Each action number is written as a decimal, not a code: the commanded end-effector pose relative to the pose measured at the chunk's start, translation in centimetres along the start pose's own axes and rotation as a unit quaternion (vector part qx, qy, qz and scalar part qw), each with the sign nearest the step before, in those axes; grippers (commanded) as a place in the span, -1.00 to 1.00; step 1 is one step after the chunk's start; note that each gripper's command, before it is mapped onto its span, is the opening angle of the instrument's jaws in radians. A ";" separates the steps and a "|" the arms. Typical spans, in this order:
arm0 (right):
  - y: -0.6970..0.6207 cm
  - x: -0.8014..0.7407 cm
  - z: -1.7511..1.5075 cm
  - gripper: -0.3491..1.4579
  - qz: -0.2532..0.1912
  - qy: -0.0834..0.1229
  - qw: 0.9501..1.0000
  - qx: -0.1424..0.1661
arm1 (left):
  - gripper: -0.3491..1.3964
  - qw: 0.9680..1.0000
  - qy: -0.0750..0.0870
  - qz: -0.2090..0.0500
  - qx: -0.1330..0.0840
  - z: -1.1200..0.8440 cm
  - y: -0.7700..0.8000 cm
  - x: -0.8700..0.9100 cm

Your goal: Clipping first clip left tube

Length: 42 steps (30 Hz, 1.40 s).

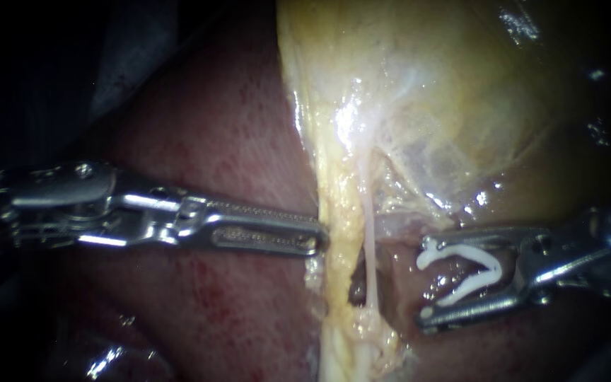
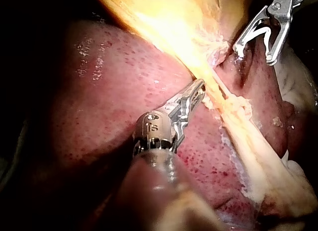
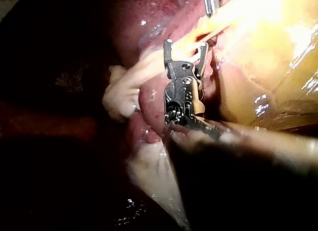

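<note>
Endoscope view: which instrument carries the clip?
The right instrument, entering from the right: the open white clip sits between its jaws, short of the tube. The left instrument carries none.

Your count: five kinds of thing.
You had two instruments (the left instrument (image 1: 316,237) and the right instrument (image 1: 426,283)), one white clip (image 1: 493,271), two tubes, a thick tube (image 1: 337,240) and a thin tube (image 1: 369,247), one liver (image 1: 235,141) and one gallbladder (image 1: 447,92).

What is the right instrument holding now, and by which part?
A white clip, still open, sits between the jaws of the right instrument; each jaw bears on one leg of it from outside.
</note>
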 end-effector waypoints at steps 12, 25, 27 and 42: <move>-0.02 0.02 0.13 0.01 0.000 0.000 1.000 -0.003 | -1.00 1.000 0.002 -0.001 0.007 -0.28 -0.21 -0.02; -0.15 -0.18 0.71 0.02 -0.009 0.001 1.000 -0.016 | -1.00 1.000 0.003 -0.007 0.011 -0.57 -0.36 0.03; -0.17 -0.25 0.83 0.02 -0.012 -0.003 1.000 -0.009 | -1.00 1.000 0.003 -0.007 0.011 -0.59 -0.38 0.03; -0.03 -0.36 1.09 0.02 -0.010 -0.004 1.000 -0.013 | -1.00 1.000 0.003 -0.007 0.012 -0.65 -0.54 0.04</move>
